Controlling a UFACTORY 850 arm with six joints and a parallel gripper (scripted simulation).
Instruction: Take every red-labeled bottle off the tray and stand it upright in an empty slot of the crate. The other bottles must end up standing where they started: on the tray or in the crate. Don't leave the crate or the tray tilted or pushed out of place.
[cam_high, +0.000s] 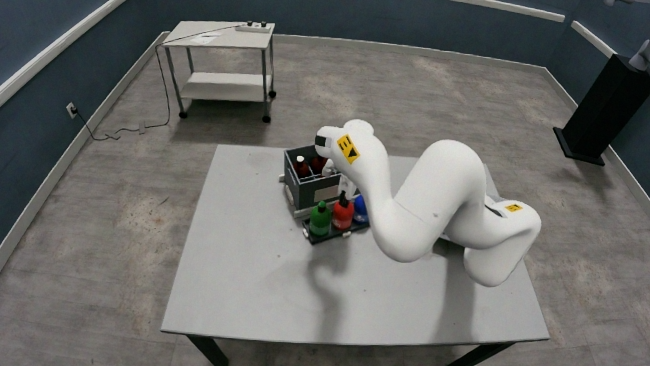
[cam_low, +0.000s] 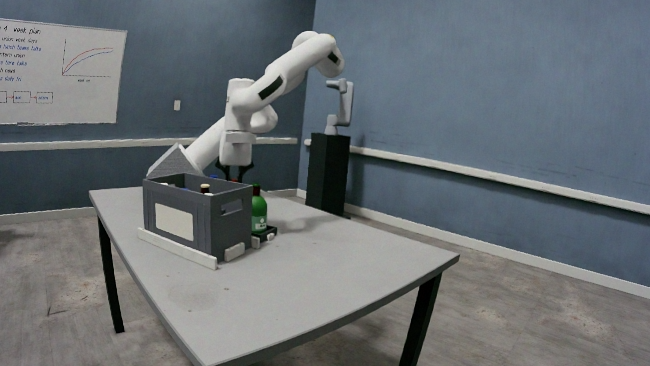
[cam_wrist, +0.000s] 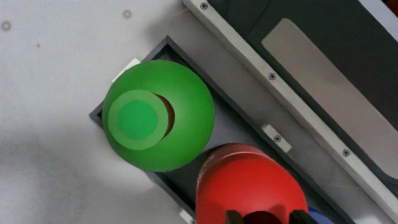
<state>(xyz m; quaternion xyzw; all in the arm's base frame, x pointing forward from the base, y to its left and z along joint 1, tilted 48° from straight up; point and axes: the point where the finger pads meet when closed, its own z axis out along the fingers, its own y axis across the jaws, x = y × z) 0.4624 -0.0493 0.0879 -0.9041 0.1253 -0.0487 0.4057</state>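
A white cart (cam_high: 220, 34) stands behind; a whiteboard (cam_low: 117, 75) hangs left.

One crate (cam_high: 297, 192) (cam_low: 200, 212) (cam_wrist: 320, 60), one tray (cam_high: 312, 241) (cam_low: 272, 231) (cam_wrist: 218, 88), one gripper (cam_high: 345, 192) (cam_low: 235, 172) (cam_wrist: 262, 217)

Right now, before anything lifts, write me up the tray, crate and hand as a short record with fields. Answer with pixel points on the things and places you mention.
hand: shut on the neck of the red bottle, judging by the fingers (cam_high: 345, 194) (cam_low: 234, 179)
red bottle (cam_high: 343, 216) (cam_low: 234, 181) (cam_wrist: 250, 180): upright on the tray, between green and blue
green bottle (cam_high: 320, 220) (cam_low: 259, 206) (cam_wrist: 190, 100): upright at the tray's end
blue bottle (cam_high: 360, 210) (cam_low: 213, 176) (cam_wrist: 319, 216): on the tray, partly hidden
tray (cam_high: 325, 239) (cam_low: 272, 231) (cam_wrist: 235, 105): flat beside the crate
crate (cam_high: 295, 185) (cam_low: 232, 230) (cam_wrist: 350, 50): level, holding bottles; full count hidden
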